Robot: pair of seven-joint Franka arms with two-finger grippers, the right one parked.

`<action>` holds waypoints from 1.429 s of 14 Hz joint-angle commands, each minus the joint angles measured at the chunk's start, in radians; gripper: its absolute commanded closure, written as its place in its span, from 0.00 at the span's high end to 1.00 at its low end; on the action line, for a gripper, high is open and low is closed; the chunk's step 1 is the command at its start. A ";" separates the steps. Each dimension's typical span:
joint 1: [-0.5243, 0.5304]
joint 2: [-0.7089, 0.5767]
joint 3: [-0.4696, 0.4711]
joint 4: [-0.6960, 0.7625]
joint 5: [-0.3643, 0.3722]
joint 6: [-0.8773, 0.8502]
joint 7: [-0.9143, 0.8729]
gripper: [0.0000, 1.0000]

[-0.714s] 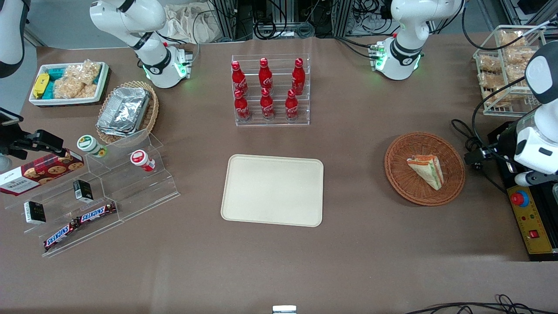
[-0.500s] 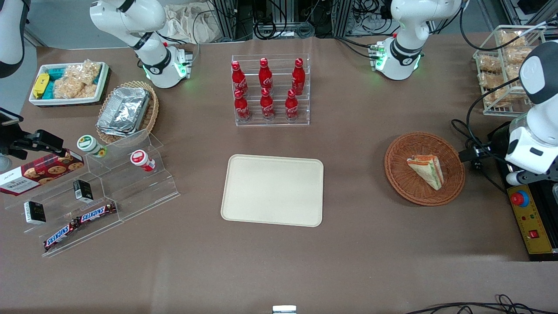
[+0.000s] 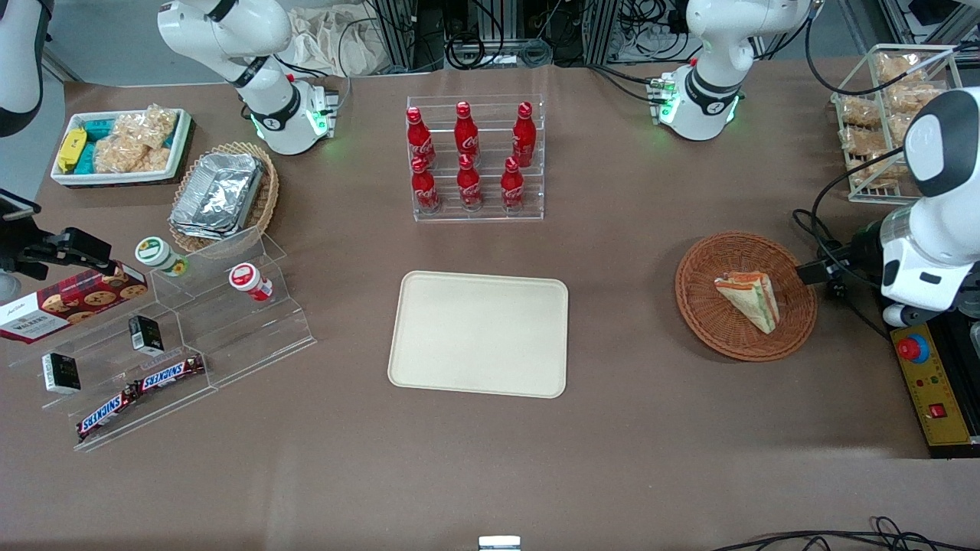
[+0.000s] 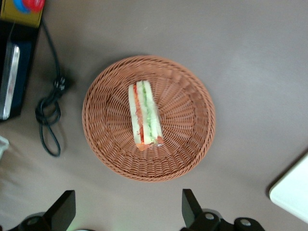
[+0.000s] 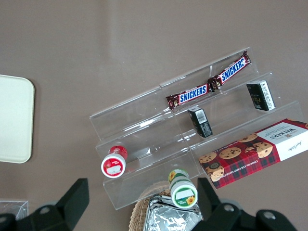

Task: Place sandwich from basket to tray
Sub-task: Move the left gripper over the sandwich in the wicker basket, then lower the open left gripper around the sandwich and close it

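Observation:
The sandwich [image 3: 749,300], a wrapped wedge with green and orange-red layers, lies in the round reddish-brown basket [image 3: 693,306] toward the working arm's end of the table. The cream tray [image 3: 478,333] sits mid-table with nothing on it. The left arm's wrist [image 3: 922,260] hovers beside the basket, above the table's end. In the left wrist view my gripper [image 4: 127,211] is open, its two black fingers [image 4: 190,208] spread wide and holding nothing, high above the table just outside the basket [image 4: 187,144] rim. The sandwich [image 4: 144,118] shows on edge inside, and a corner of the tray [image 4: 293,192] is visible.
A yellow control box with a red button [image 3: 930,383] and black cables [image 3: 827,252] lie under the working arm. A rack of red bottles [image 3: 475,161] stands farther from the camera than the tray. A wire basket of snacks [image 3: 880,115] is near the arm's base.
The left arm has swung in from the table's end toward the basket. The sandwich, basket and tray have not moved.

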 commanded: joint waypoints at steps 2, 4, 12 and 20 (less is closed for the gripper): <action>0.004 -0.012 0.002 -0.109 0.015 0.111 -0.219 0.99; 0.010 -0.047 0.014 -0.236 0.012 0.253 -0.242 0.99; 0.042 -0.079 0.019 -0.475 -0.005 0.576 -0.249 0.99; 0.039 -0.085 0.017 -0.648 -0.049 0.843 -0.249 0.99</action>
